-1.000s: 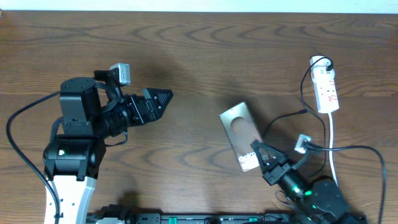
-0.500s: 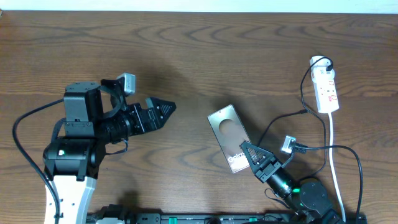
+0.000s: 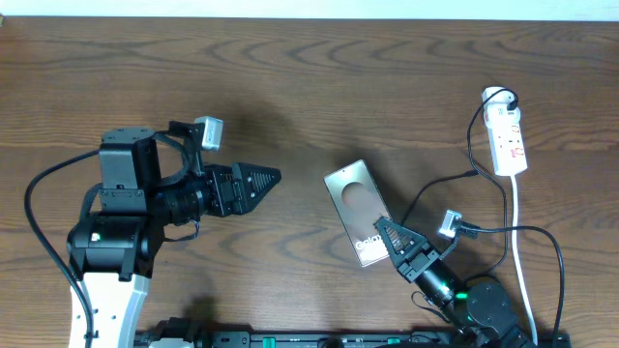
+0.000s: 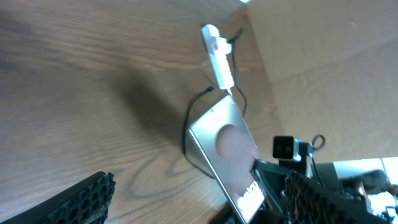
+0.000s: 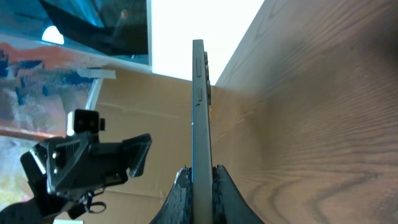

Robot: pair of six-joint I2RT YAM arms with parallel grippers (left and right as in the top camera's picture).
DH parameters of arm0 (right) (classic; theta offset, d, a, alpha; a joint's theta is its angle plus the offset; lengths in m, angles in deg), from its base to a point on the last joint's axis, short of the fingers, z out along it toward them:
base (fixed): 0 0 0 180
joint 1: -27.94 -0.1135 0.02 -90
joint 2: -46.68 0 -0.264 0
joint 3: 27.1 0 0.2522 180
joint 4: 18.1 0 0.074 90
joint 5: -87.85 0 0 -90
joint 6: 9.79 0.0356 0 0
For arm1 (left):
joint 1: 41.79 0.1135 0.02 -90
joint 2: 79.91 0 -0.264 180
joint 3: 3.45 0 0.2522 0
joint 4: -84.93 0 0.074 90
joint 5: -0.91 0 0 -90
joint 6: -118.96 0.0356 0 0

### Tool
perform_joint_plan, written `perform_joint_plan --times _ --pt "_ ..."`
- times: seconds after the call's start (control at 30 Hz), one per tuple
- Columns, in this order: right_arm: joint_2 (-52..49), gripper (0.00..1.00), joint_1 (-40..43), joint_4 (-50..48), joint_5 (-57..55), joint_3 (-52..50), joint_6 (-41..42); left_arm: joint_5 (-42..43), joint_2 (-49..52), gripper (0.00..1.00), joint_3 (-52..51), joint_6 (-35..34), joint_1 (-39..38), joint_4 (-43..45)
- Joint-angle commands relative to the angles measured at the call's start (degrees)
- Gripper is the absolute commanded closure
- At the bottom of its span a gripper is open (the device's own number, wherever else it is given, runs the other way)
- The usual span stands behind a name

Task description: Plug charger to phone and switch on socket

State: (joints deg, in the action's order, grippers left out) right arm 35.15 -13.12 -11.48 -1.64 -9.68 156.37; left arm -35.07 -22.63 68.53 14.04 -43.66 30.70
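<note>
**While the phone is gripped: stock and handling note**

Since the right pincer (image 3: 385, 240) is closed tight on the lettered end of the phone (image 3: 351, 198), one finger on each face, the step in hand is probably positioning the phone for plugging.

Handling: keep the slab steady and leave its port unobstructed. The port itself cannot be made out.

- Left pincer (image 3: 267, 177): spread wide, empty, well apart from the phone.
- Phone: one, held in the right pincer.
- Charger (image 3: 440, 186): one, looping near the right pincer.
- Socket (image 3: 508, 135): one, well beyond it on the worktop (image 3: 387, 77).
- Pincers: two.
</note>
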Motion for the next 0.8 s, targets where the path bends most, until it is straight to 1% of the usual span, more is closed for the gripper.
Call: perform_joint_plan --times 0.0,0.3,0.37,0.4,0.43,0.57,0.77 --pt "-0.5 0.99 0.3 -1.5 -1.9 0.3 2.9 5.4 -0.1 0.13 -1.0 5.1 0.2 0.4" --pt "-6.6 0.99 0.3 -13.2 -1.9 0.3 4.3 6.3 0.0 0.13 -4.1 5.0 0.2 3.0" --pt "-10.3 0.99 0.3 -16.2 -1.9 0.3 6.5 8.6 0.0 0.15 -4.5 3.4 0.2 5.2" --pt "-11.3 0.99 0.3 -17.3 -1.8 0.3 6.5 8.5 0.0 0.16 -4.5 2.5 0.2 5.7" --pt "-14.3 0.99 0.2 -21.0 -1.7 0.3 6.5 8.5 0.1 0.17 -4.5 0.5 0.2 7.0" --pt "-20.5 0.99 0.2 -27.1 -1.8 0.3 6.5 8.5 1.4 0.17 -4.5 -4.8 0.2 8.2" --pt "-29.8 0.99 0.3 -37.4 -1.4 0.3 6.5 8.4 5.2 0.17 -4.5 -8.5 0.2 9.0"
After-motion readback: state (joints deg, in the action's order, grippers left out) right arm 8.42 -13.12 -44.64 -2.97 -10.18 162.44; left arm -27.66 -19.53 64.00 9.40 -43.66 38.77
